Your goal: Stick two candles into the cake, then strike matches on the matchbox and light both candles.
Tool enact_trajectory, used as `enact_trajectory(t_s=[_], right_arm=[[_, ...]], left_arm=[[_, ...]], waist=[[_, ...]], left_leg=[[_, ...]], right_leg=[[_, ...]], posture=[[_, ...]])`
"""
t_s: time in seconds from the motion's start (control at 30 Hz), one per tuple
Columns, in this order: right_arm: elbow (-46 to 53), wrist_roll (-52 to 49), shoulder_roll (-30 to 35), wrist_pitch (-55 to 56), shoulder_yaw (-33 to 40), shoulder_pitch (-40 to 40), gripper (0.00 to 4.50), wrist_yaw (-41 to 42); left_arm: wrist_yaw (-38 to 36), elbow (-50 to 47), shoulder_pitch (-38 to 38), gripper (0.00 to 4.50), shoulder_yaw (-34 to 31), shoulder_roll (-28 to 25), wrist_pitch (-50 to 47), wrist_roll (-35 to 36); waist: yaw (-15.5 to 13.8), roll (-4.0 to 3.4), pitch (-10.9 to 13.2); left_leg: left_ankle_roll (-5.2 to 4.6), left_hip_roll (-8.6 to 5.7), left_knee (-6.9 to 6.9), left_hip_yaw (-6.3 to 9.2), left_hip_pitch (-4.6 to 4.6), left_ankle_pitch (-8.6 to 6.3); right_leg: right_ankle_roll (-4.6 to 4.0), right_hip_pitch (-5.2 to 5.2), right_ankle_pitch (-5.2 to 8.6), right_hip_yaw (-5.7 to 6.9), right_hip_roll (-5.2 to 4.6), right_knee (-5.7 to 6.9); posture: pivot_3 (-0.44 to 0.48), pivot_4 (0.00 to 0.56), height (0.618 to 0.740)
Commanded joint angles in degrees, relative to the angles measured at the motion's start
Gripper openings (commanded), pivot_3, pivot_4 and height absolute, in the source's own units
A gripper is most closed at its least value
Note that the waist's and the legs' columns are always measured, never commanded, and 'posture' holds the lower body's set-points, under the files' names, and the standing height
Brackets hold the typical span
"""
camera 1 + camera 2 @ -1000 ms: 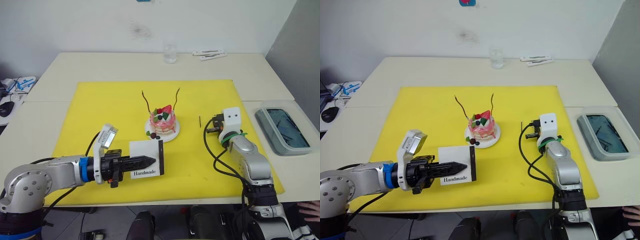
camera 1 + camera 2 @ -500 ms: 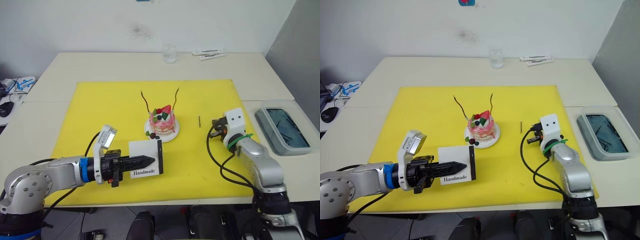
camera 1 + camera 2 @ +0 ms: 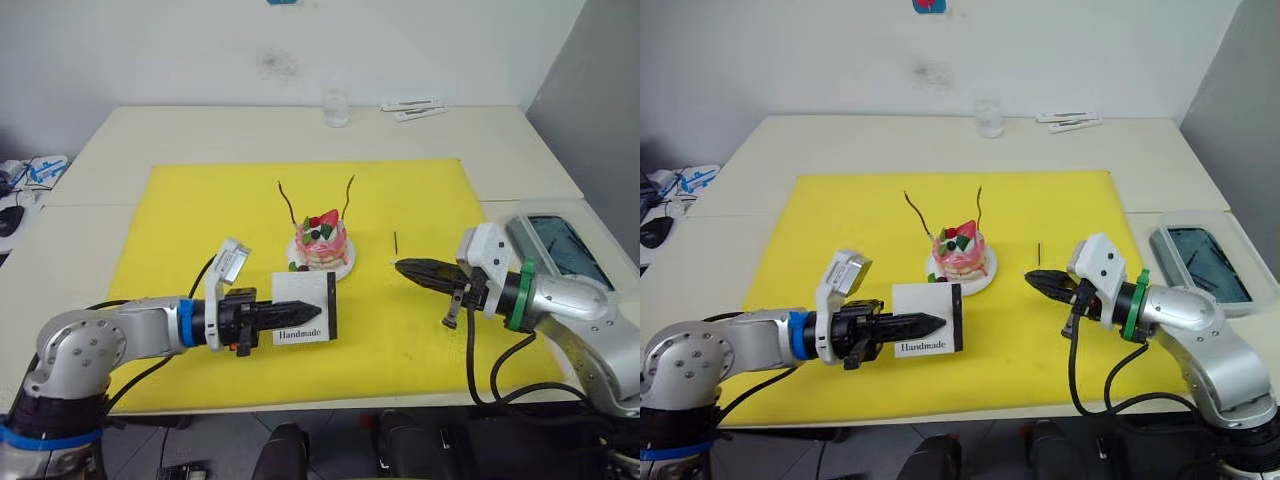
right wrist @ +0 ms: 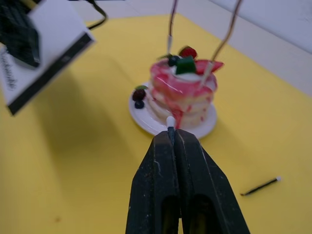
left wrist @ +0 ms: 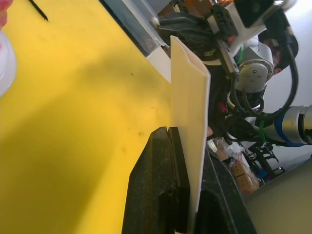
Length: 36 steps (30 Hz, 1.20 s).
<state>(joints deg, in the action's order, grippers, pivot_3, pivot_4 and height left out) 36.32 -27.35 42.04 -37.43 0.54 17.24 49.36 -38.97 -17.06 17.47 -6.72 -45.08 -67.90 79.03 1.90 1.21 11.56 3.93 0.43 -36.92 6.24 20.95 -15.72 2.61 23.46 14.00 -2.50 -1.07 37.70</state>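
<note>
Left gripper point(image 3: 305, 314): jaws clamped on the matchbox point(image 3: 305, 312), flat white card held upright, black strip facing the right gripper point(image 4: 170, 127). Right jaws pinch a thin black match point(image 4: 170, 122), pale head just past the tips, likely for striking. Beyond them, the glossy pink cake point(image 4: 182, 91) holds both wavy candles point(image 3: 287, 201). A spare match point(image 4: 260, 185) lies beside the jaws.

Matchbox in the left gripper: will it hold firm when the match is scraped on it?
Probably flexes or pivots: the flat white "Handmade" matchbox is thin, looks light, and the left gripper pinches one edge only. The black striking strip sits on the far, unsupported side, so a scrape may twist it.
</note>
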Motion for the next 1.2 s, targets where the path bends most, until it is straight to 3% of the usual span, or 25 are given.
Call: enact_trajectory(t_s=[0.03,0.47,0.8,1.2], right_arm=[[2.32,-2.30,2.06,0.44,-0.88,3.57,0.01,3.14],[-0.99,-0.74,1.37,1.24,-10.16,14.68,0.01,6.82],[-5.03,4.86,-1.32,4.64,-15.74,16.53,0.01,6.29],[-8.21,8.61,-1.48,9.27,-16.51,15.45,0.01,8.50]], left_arm=[[-2.02,1.58,3.02,0.00,0.62,0.22,-0.33,-1.53],[-3.81,3.07,6.38,0.00,1.98,3.12,-0.74,-4.81],[-4.41,3.12,7.06,0.00,1.89,4.36,-0.96,-6.14],[-4.89,2.83,6.88,0.00,1.34,4.67,-1.27,-6.68]], waist=[[0.01,0.00,0.00],[-0.04,0.01,0.00],[-0.03,0.01,0.00],[-0.03,0.01,0.00]], left_leg=[[0.00,0.00,0.01,0.00,0.00,0.00],[0.01,0.00,0.03,0.02,0.08,0.00],[0.01,0.01,0.02,0.03,0.07,0.01],[0.02,0.00,0.02,0.02,0.08,0.01]], right_leg=[[0.00,0.00,0.00,0.00,0.00,0.00],[-0.06,0.05,0.03,0.02,-0.02,-0.06],[-0.06,0.05,0.03,0.02,-0.02,-0.04],[-0.06,0.05,0.03,0.02,-0.02,-0.04]], posture=[[0.000,0.150,0.740],[0.000,0.150,0.740],[0.000,0.150,0.740],[0.000,0.150,0.740]])
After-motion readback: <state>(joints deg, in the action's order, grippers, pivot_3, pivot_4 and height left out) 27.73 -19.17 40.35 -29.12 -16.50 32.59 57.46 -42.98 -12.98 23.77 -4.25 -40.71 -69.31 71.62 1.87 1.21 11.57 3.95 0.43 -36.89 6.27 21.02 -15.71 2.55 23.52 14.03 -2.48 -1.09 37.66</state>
